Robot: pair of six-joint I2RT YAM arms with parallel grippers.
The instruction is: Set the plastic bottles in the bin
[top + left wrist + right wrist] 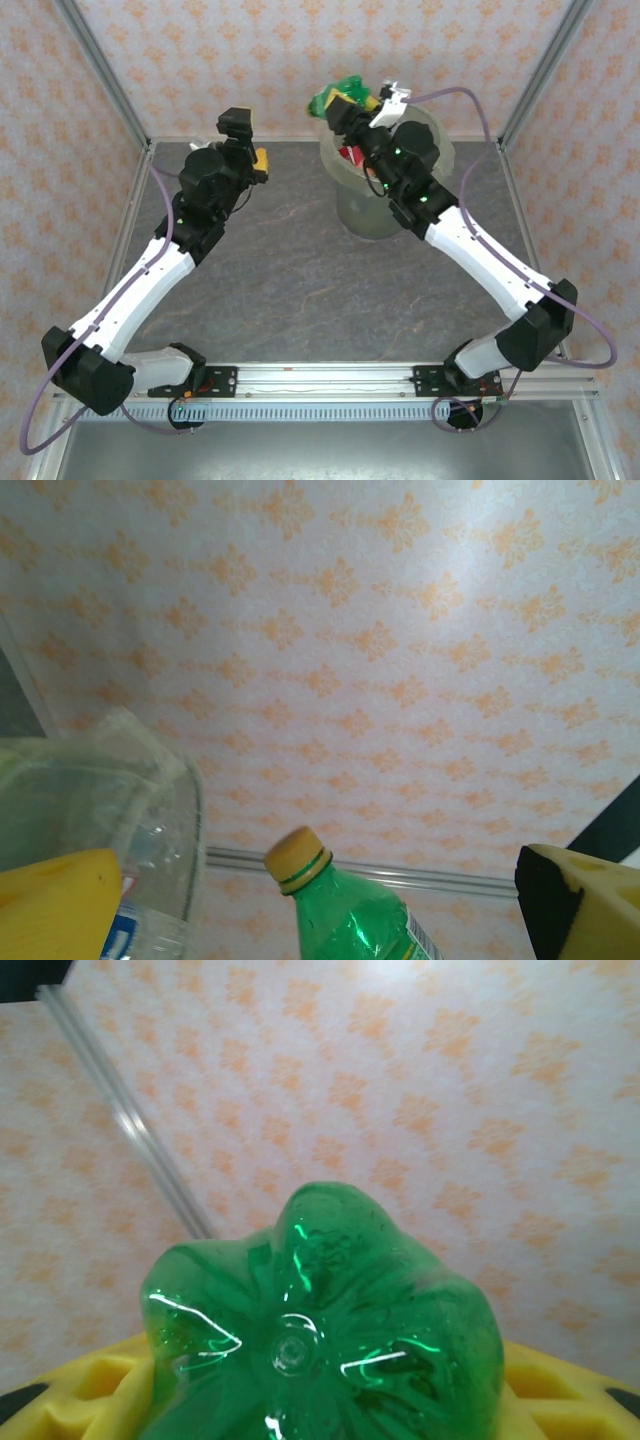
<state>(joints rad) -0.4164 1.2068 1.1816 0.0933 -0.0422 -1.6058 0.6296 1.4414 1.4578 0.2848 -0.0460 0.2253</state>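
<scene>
The right jaws are clamped on a green bottle [320, 1330]. Its ribbed base faces the right wrist camera and sits between the yellow pads [85, 1385], so its long axis runs on along the line of the jaws, neck pointing away from the wrist. From above, this bottle [340, 97] is held high at the far left of the bin [362, 215], about over the liner-covered rim rather than plainly over the middle of the mouth. That is the relation that matters: the open mouth lies toward the robot and to its right of the bottle. Let go here, the bottle might drop inside or catch the rim, and I cannot tell which. A red-labelled bottle [350, 155] already lies inside the bin near that edge.

The left jaws stand wide apart, with one yellow pad [50, 910] low at the left of the wrist view and the other [590, 900] low at the right. Between them rises an orange-capped green bottle [350, 910], neck tilted up and to the left. A clear blue-labelled bottle [150, 870] lies inside the bin, beyond the left pad. Neither pad visibly touches the green one. From above, the left arm reaches over the back left of the desk [290, 270], well apart from the bin, so the right arm is the nearer one for the drop.
</scene>
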